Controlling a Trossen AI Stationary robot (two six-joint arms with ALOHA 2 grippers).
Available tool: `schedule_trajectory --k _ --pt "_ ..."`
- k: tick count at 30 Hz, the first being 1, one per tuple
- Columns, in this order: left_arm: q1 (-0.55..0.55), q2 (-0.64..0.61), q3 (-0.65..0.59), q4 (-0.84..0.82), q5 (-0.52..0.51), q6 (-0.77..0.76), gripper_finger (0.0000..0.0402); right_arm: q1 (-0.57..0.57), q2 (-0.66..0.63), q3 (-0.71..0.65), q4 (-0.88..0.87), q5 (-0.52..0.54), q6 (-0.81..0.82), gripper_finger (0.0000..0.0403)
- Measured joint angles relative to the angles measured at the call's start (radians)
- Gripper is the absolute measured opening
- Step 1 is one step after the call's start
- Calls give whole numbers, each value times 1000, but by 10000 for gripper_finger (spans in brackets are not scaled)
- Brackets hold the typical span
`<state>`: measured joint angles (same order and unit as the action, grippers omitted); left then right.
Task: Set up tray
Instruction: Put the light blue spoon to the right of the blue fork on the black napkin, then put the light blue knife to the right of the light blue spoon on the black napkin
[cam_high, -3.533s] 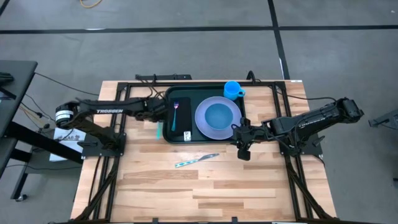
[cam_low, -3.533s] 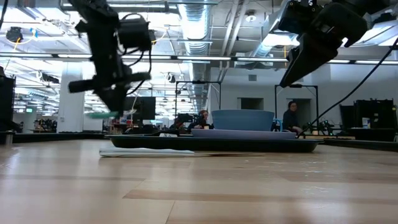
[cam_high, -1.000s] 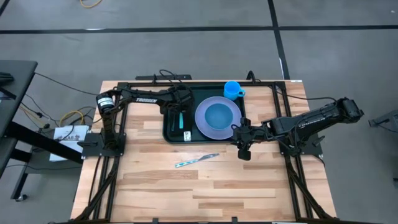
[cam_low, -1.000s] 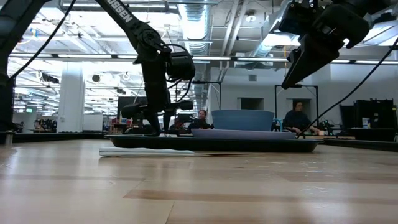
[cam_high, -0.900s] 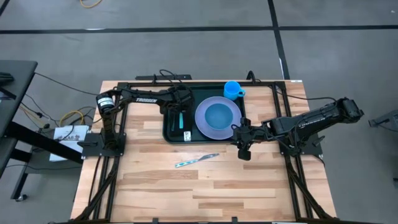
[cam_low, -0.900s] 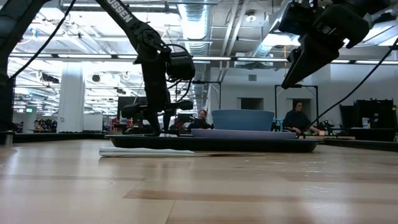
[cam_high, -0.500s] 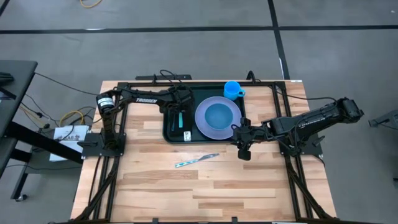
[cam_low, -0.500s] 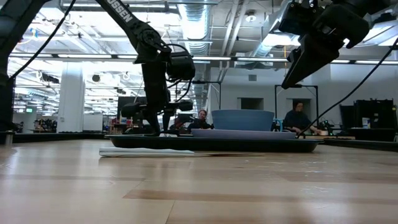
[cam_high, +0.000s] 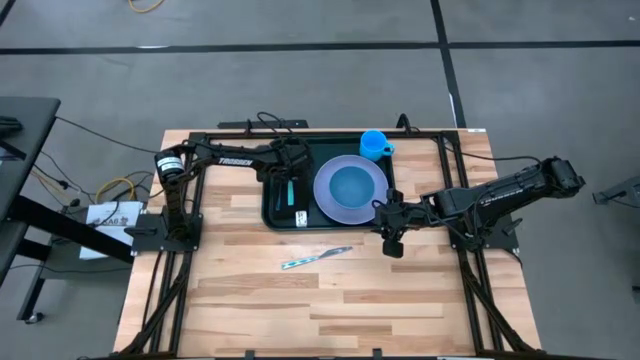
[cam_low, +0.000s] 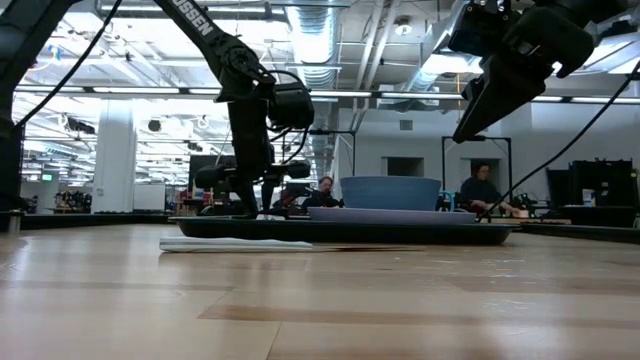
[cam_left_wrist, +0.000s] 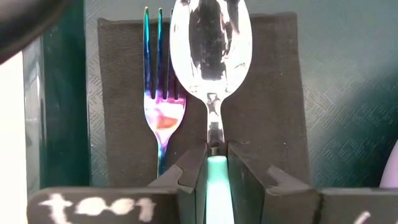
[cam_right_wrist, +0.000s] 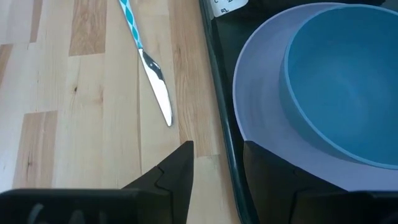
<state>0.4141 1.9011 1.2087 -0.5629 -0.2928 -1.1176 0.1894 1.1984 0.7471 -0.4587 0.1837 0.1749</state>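
Dark green tray (cam_high: 272, 212) at the table's far centre, carrying lavender plate (cam_high: 325, 195), blue bowl (cam_high: 350, 185), black napkin (cam_left_wrist: 273, 81); left gripper (cam_left_wrist: 211, 163) clamped on spoon (cam_left_wrist: 211, 43) beside fork (cam_left_wrist: 158, 93); right gripper (cam_right_wrist: 217, 163) parted, empty, near knife (cam_right_wrist: 152, 74).

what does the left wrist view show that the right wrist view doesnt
Only the left wrist view shows the spoon with its mint handle between the left gripper, shut on it, beside the fork on the dark napkin.

Only the right wrist view shows the knife lying on the wooden table, the lavender plate carrying the blue bowl, and the open right gripper.

Both show the green tray.
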Motion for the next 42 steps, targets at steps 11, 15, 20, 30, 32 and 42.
schedule_trajectory --k 11,15,20,30,32,42 --pt "-2 -1 0 0 0 8 46 0 0 0 0 0 0 134" --pt "-2 -1 0 0 -1 15 46 0 0 0 0 0 0 133" --pt "-2 -1 0 0 0 18 46 0 0 0 0 0 0 133" --pt "-2 -1 0 -4 27 24 62 0 0 0 0 0 0 134" --pt "-2 -1 0 -4 27 24 82 0 0 0 0 0 0 134" --pt "-2 -1 0 -4 7 28 186 0 0 0 0 0 0 134"
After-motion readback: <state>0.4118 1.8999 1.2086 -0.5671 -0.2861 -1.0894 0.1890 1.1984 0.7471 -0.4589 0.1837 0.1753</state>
